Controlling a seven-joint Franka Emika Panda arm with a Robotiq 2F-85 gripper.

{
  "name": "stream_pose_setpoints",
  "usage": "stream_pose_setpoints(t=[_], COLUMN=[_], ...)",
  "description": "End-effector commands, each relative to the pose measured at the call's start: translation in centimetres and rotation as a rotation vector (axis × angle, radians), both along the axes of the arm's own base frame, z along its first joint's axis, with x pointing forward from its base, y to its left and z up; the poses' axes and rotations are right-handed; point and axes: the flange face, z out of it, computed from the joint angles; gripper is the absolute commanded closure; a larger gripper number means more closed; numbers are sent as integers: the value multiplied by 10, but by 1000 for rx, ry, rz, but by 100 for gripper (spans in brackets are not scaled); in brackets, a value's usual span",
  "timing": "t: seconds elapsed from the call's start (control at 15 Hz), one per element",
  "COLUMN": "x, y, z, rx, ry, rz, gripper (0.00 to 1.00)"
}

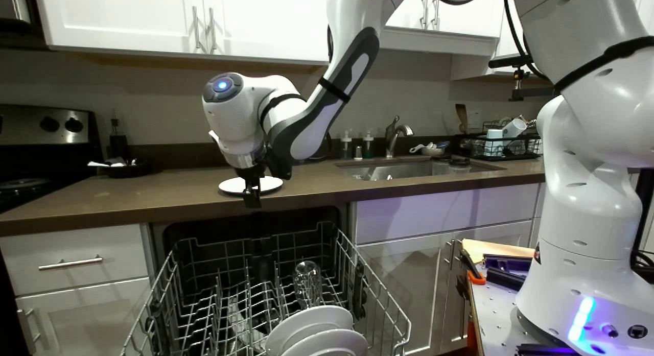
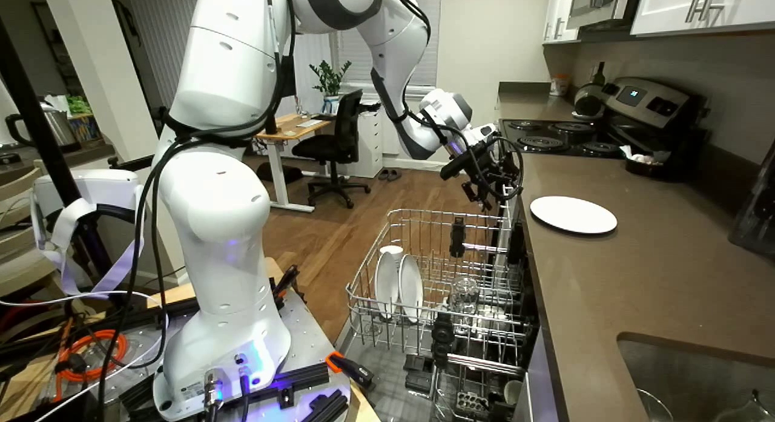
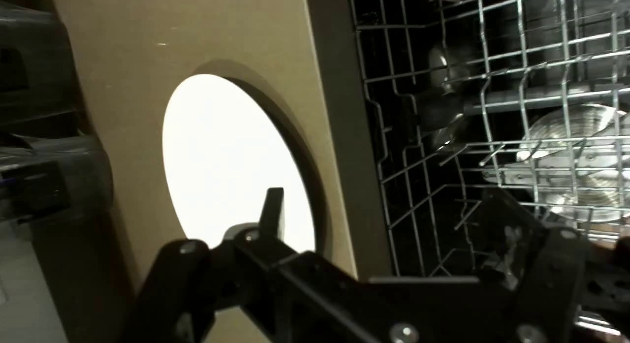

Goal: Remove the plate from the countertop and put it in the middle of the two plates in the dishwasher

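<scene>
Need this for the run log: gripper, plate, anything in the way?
Gripper open, nothing held. Plate flat on countertop, near front edge. Clear glass in dishwasher rack near the two plates, possible snag.

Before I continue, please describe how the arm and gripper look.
The arm is white and rounded, with dark grey trim, black straps and a blue base light. Black cables run along it. The gripper is black and angular, with screws.
</scene>
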Motion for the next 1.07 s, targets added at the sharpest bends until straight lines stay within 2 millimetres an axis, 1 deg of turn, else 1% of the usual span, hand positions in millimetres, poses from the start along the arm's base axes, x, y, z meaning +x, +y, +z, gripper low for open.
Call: stream_pose_setpoints(t=[0.0,0.13,0.33,0.67,0.93,1.0], x=[33,52,71,85,93,93], y=[-20,-32,-35,-29,-28,-28], z=[3,4,-1,-17,-21,-21], rx=[-44,-52,-24,-52,-64,-65], ry=[-116,-122,-79,-72,-77,-69], rz=[-29,-41,-27,-7,-6,-6], gripper=[0,0,0,0,0,2])
